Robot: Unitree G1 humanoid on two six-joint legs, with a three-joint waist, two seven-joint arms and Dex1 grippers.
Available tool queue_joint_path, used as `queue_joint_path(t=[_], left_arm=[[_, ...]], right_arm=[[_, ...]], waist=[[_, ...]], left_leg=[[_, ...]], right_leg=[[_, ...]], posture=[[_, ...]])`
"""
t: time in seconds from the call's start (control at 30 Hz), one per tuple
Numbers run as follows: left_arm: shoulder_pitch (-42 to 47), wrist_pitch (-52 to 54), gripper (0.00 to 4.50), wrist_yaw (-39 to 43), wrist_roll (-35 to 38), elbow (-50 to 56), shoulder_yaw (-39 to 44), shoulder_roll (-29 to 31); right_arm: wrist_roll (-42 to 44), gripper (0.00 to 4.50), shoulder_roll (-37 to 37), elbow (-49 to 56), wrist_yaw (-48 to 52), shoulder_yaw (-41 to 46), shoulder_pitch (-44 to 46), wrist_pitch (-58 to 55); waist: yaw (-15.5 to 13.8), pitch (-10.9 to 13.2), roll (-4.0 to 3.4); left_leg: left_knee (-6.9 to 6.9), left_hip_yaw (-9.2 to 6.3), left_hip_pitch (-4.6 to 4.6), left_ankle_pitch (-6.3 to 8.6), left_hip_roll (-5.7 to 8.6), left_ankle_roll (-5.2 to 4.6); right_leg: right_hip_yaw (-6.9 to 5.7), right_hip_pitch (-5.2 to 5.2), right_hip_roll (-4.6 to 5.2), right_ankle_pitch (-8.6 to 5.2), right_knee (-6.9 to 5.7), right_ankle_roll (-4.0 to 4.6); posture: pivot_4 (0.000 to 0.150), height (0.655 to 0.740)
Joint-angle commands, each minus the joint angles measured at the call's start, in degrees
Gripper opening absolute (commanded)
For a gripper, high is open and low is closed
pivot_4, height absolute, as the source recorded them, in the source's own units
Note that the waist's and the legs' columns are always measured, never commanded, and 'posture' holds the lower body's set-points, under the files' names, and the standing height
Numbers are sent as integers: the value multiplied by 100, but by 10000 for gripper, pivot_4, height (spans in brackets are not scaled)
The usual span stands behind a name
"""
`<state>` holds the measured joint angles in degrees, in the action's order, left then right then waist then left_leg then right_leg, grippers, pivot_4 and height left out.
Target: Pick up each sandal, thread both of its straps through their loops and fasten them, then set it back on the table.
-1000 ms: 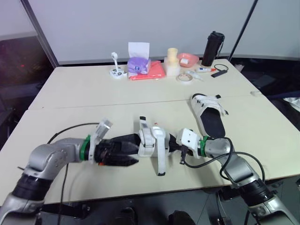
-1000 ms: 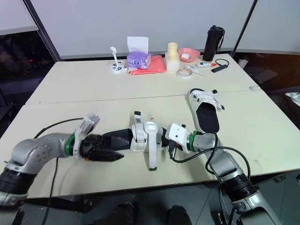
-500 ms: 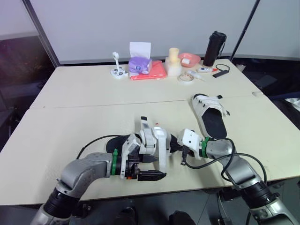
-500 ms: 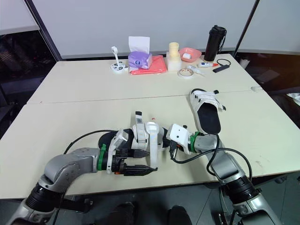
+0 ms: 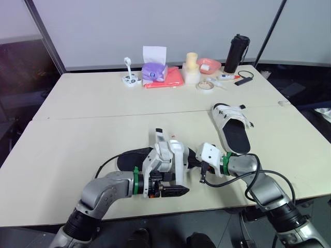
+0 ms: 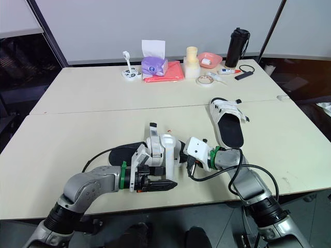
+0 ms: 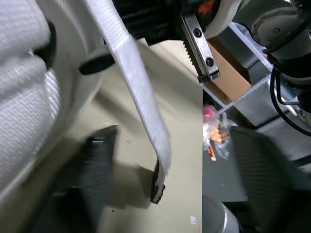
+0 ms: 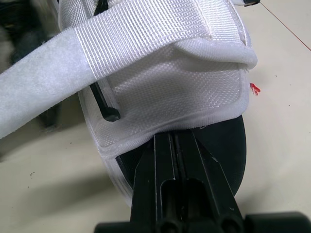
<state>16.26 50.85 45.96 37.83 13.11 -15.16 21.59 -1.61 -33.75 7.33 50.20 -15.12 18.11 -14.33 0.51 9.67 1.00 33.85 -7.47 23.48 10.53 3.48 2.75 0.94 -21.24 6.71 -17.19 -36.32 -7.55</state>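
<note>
Sandal [image 5: 168,155] stretches nine-to-three o'clock, loose strap [image 7: 138,92] trailing toward six. Right gripper [image 8: 176,141] is clamped on its three-o'clock end. Left gripper [image 5: 178,190] is by the strap; can't tell its grip.

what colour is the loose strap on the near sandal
White strap with a black tip, best in the left wrist view.

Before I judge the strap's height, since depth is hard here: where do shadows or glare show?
Left wrist view: the loose strap drops a dark shadow on the table near its tip. Right wrist view: the sandal leaves a faint shadow on the table. Eye views: even light, no glare on the tabletop.
</note>
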Motion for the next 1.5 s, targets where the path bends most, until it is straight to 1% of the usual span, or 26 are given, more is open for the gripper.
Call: queue_joint_path(t=[0.03, 0.1, 0.13, 0.2, 0.27, 0.37, 0.47, 0.57, 0.67, 0.77, 0.83, 0.93, 1.07, 1.17, 1.27, 1.4, 1.5], left_arm=[[108, -17, 14662, 6, -7, -15, -31, -138], [123, -5, 4311, -36, 15, -42, 19, -224], [129, 20, 243, -69, 36, -48, 58, -269], [162, 86, 243, -77, 95, -3, 139, -284], [211, 280, 243, -103, 311, 30, 362, -295], [286, 629, 243, 60, 692, 133, 650, -108], [476, 1283, 243, 433, 1544, 185, 1166, 266], [693, 1576, 243, 952, 1989, 39, 1442, 760], [1107, 1650, 243, 1711, 2094, -427, 1532, 1277], [1387, 1461, 243, 2171, 1889, -834, 1392, 1494], [1906, 1282, 243, 2217, 1656, -1499, 1324, 1301], [2623, 1011, 243, 1898, 1264, -2431, 1239, 695], [3063, 467, 243, 1530, 588, -3149, 1044, 6], [3131, 300, 243, 1423, 300, -3349, 942, -294], [3029, 353, 243, 1342, 209, -3263, 935, -451], [2703, 665, 243, 902, 229, -2890, 1073, -530], [2508, 1009, 243, 482, 429, -2568, 1346, -618]], right_arm=[[-99, 0, -62, -54, 99, -231, -229, -187], [-100, 0, -60, -29, 87, -234, -242, -206], [-102, 0, -58, -15, 79, -238, -252, -214], [-105, 0, -47, 11, 65, -246, -267, -233], [-105, 0, -34, 22, 52, -250, -275, -246], [-121, 0, -17, 16, 35, -259, -282, -244], [-131, 0, 10, -22, 12, -272, -259, -226], [-136, 0, 46, -94, -11, -283, -212, -192], [-149, 0, 86, -194, -30, -287, -141, -137], [-157, 0, 114, -277, -38, -283, -93, -87], [-163, 0, 141, -351, -58, -285, -45, -42], [-182, 0, 179, -438, -84, -295, 14, 9], [-185, 0, 189, -475, -116, -280, 36, 39], [-183, 0, 169, -447, -152, -264, 11, 24], [-176, 0, 125, -384, -175, -224, -55, 2], [-170, 0, 93, -317, -208, -190, -124, -35], [-172, 0, 87, -294, -227, -176, -153, -39]], waist=[[-1, 0, 0], [0, 0, 0], [-4, 0, 0], [-7, 0, 0], [-5, 0, 0], [4, 0, 0], [16, 1, 1], [19, 1, 0], [21, 2, 1], [22, 3, -1], [3, 4, 1], [-10, 7, 10], [34, 5, 10], [57, 5, 10], [44, 5, 10], [23, 5, 10], [15, 5, 10]], left_leg=[[0, 0, 0, 0, 0, 0], [0, 0, 0, 0, 0, 0], [0, 0, 0, 0, 0, 0], [1, -1, 0, 0, 0, 0], [1, -1, 0, 0, 0, 0], [1, -2, 0, 0, 0, 0], [-1, -3, 1, 0, -1, 0], [-5, -3, 1, 0, -1, 0], [-5, 0, 1, 0, -1, 0], [-9, 2, 1, 0, 0, 0], [-14, 3, 1, 0, 0, 1], [-4, 0, 1, -1, 3, 2], [4, 1, 0, -1, 9, 2], [-10, 4, 1, -1, 8, 2], [-12, 3, 1, -1, 6, 3], [-9, 1, 1, 0, 6, 3], [-7, -3, 1, 0, 6, 4]], right_leg=[[0, 0, 0, 0, 0, 0], [0, 0, 0, 0, 1, 0], [0, 0, 0, 0, 1, 0], [-2, 3, 0, 0, 1, 0], [-2, 3, 1, 0, 1, 0], [-2, 1, 0, 0, 1, -1], [-3, -1, 0, 0, 1, -1], [-4, -5, -2, 0, 1, -1], [-4, -5, -2, 0, 2, 0], [-2, -8, -4, 0, 2, 0], [-1, -8, -1, 0, 7, -1], [-16, -8, -7, 2, 8, -3], [-12, 8, -5, 14, 9, -17], [-10, -6, -8, 17, 8, -25], [-11, -9, -16, 17, 4, -25], [-10, -4, -13, 17, 3, -25], [-10, -3, -12, 17, 3, -25]], posture=[[1500, 7400], [1500, 7400], [1500, 7400], [1500, 7400], [1500, 7400], [1500, 7400], [1500, 7400], [1500, 7400], [1500, 7400], [1500, 7400], [1500, 7400], [1500, 7400], [1500, 7400], [1500, 7400], [1500, 7400], [1500, 7400], [1500, 7400]])
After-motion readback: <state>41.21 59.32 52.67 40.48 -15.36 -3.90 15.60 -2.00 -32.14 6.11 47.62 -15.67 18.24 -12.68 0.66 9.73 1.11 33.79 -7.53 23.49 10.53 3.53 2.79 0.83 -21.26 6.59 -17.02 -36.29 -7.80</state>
